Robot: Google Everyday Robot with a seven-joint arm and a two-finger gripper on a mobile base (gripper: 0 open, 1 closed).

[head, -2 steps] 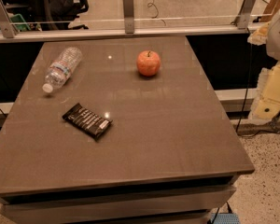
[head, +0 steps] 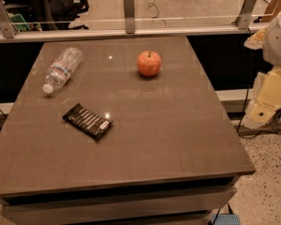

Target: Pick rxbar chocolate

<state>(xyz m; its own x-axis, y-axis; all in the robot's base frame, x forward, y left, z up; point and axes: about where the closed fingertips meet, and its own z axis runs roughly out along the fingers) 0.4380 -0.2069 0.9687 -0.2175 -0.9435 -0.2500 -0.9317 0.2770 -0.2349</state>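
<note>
here we go: the rxbar chocolate [head: 87,121] lies flat on the table [head: 178,139], left of centre and toward the near edge, set at an angle with its pale label patch at the near-right end. nothing touches it, so we judge a grab from above has free room. the gripper [head: 267,102] hangs off the table's right side, well apart from the bar, with nothing in it that we can see; open or shut, we cannot tell. the one container is the water bottle [head: 62,69], on its side at the far left, white cap on; how much water it holds we cannot say. an apple [head: 149,63] sits further back.
</note>
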